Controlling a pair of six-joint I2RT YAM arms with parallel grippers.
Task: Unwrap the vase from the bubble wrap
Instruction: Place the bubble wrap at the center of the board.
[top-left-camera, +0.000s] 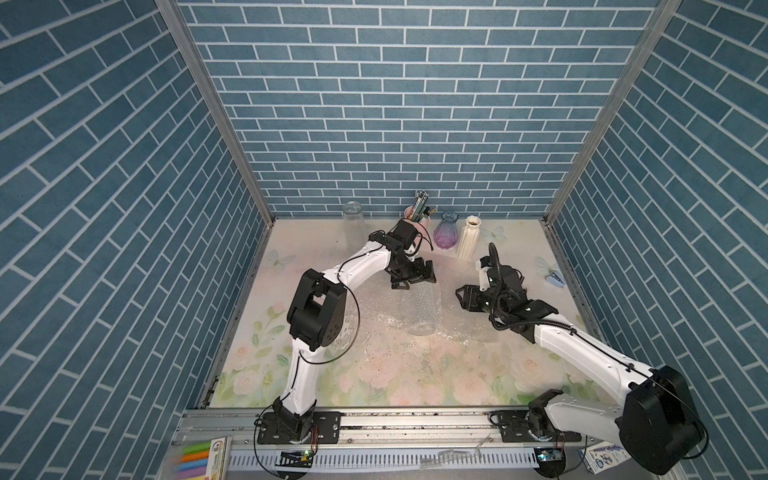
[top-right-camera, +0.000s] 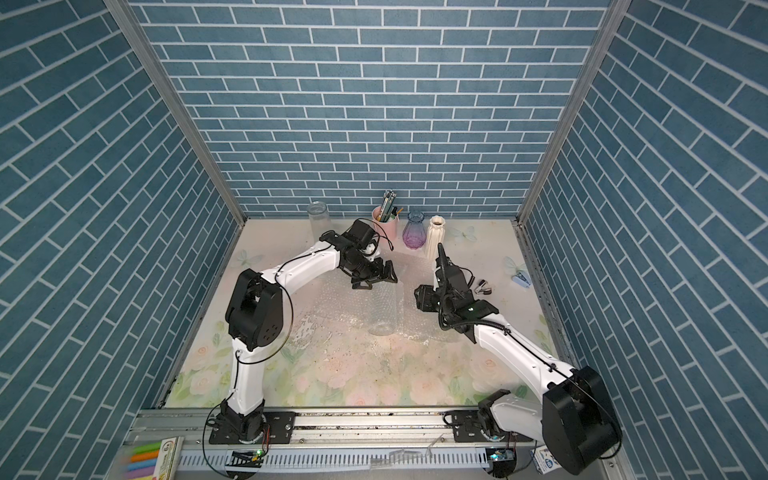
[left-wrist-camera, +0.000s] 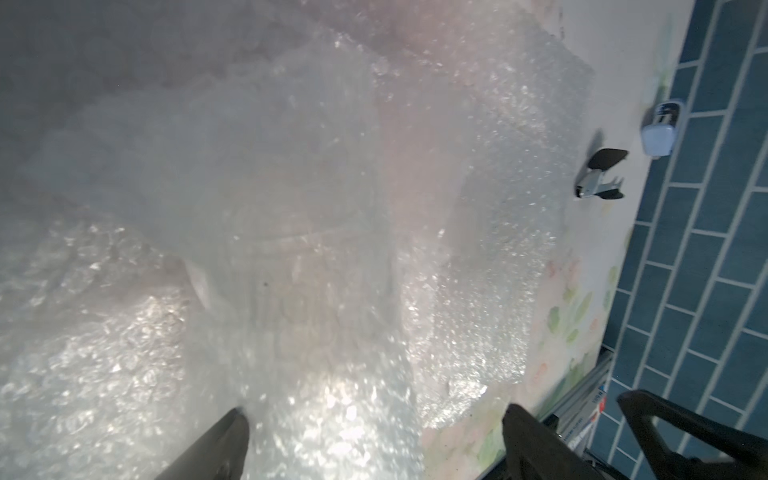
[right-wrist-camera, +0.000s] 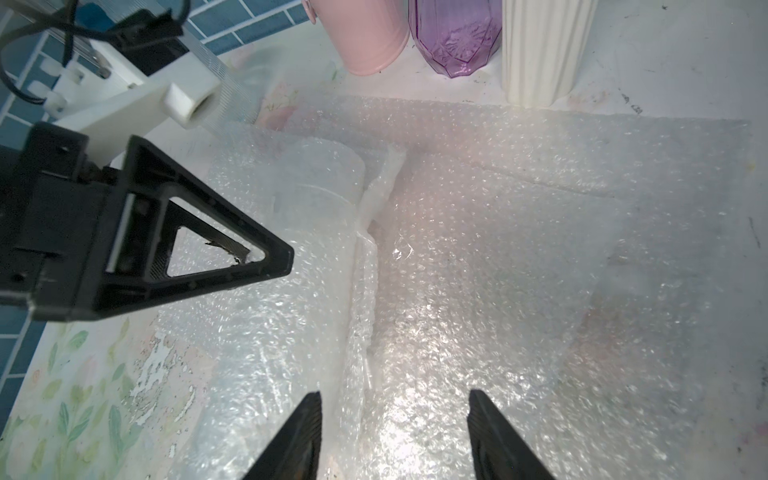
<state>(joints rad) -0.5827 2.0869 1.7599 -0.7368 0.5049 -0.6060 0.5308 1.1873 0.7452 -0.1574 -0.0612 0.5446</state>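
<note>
Right wrist view is showing right gripper (right-wrist-camera: 394, 395) part open, left gripper (top-left-camera: 414, 282) wide open, both empty; tugging translucent bubble wrap (right-wrist-camera: 498, 249) could be sending the clear glass vase (top-left-camera: 420, 313) rolling.

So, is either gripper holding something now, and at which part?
Nothing appears to be held. The left gripper and the right gripper both stand open above the bubble wrap, with no fold pinched in either.

Three walls (top-left-camera: 415, 104) carry a blue brick pattern with white joints. Aluminium posts (top-left-camera: 217, 108) mark the two rear corners. The bench (top-left-camera: 374, 374) has a pale floral print, worn in patches. A metal rail (top-left-camera: 415, 422) borders its front edge.
</note>
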